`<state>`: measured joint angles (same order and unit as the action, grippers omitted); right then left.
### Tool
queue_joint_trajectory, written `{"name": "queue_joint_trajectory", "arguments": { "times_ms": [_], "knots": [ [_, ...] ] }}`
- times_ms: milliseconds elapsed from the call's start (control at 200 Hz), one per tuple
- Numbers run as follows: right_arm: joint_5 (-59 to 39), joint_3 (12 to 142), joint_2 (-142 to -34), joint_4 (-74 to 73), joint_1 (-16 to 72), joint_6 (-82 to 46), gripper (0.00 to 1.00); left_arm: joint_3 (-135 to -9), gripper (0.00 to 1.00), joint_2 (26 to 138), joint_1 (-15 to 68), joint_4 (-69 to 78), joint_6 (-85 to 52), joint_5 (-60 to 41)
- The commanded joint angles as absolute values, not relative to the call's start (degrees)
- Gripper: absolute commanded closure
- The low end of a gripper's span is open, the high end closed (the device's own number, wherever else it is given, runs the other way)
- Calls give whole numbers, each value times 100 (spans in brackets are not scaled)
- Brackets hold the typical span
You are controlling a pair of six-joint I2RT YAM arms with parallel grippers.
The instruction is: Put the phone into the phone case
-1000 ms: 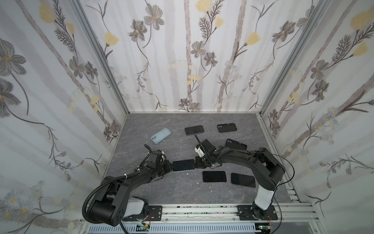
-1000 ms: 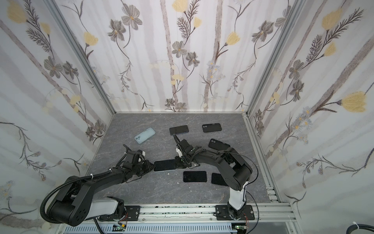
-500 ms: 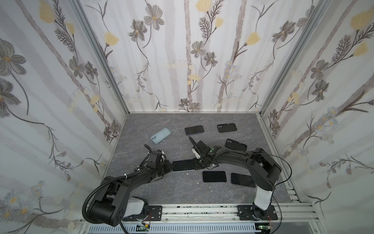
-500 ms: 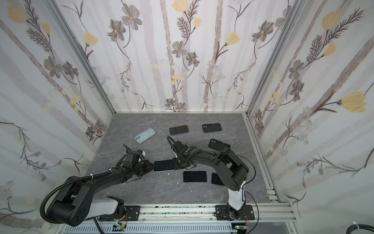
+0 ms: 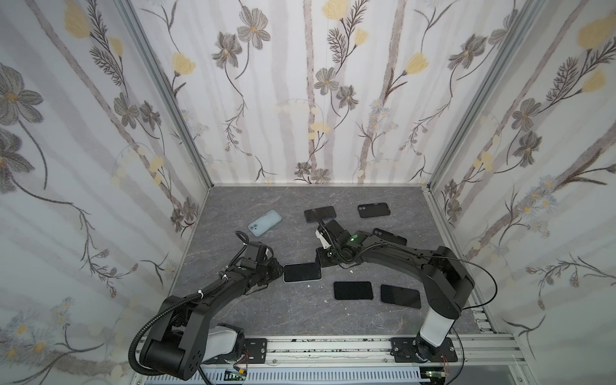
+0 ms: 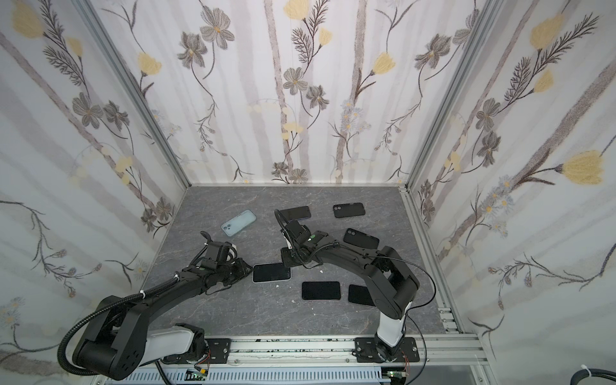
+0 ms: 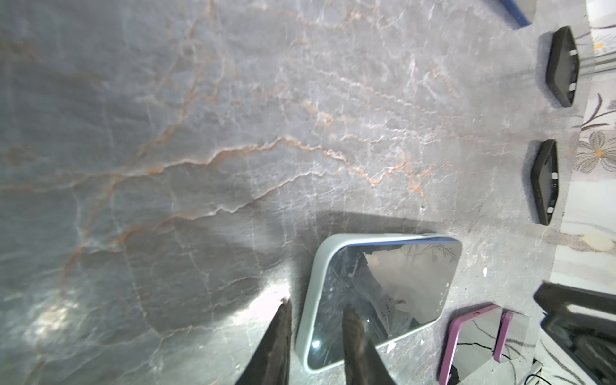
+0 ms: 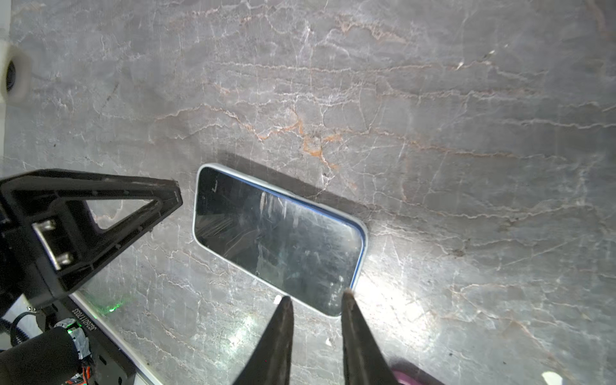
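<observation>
While left jaws and right jaws stand slightly apart, phone [image 7: 390, 293] sits in case [image 7: 316, 283] on table [image 5: 293, 310]; label [image 8: 83, 321] unreadable.

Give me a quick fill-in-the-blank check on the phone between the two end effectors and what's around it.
1. The phone in the middle of the table lies flat, screen facing ____.
2. The left end effector and the right end effector both stand ____, not shut.
3. The case lying at the back left is pale ____.

Missing words: up; open; blue.
</observation>
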<state>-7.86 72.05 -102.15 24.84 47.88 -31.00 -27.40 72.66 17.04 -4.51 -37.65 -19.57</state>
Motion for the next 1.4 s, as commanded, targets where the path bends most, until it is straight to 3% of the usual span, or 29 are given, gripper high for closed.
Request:
{"name": "queue_joint_trajectory", "arguments": {
  "times_ms": [0,400,1399],
  "knots": [
    [-956,7321,-10184,2523,4494,-2962,74,-2967,69,7582,1696,-484,-3710,-2064],
    [-1708,7495,-10745,2536,4250,-2718,83,-3066,70,8088,1697,-264,-3780,-2251],
    [-1659,7483,-11423,2605,4324,-2539,88,-2970,73,8229,1697,-123,-3771,-2172]
  ]
}}
